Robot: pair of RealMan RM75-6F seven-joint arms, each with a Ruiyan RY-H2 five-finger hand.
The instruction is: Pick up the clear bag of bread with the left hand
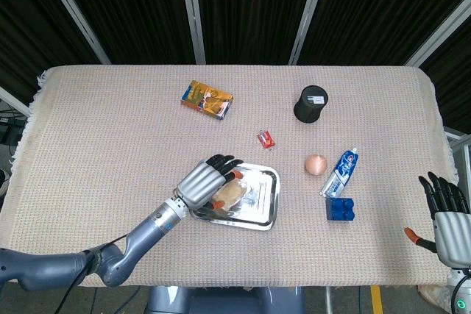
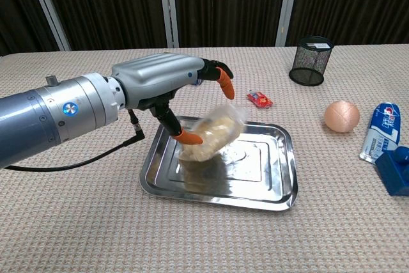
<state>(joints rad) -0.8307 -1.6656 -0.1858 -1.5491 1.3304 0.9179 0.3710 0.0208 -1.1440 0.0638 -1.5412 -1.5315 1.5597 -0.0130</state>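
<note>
My left hand is letting go of the clear bag of bread in the air above the steel tray. The thumb is at the bag's near side and the other fingers stand open, clear of it. The bag is blurred in the chest view and casts a shadow on the tray's left half. My right hand hangs off the table's right front corner with its fingers spread and nothing in it; only the head view shows it.
An orange box lies at the back left, a black mesh cup at the back right. A small red packet lies behind the tray; a peach ball, a toothpaste tube and a blue block lie right of the tray.
</note>
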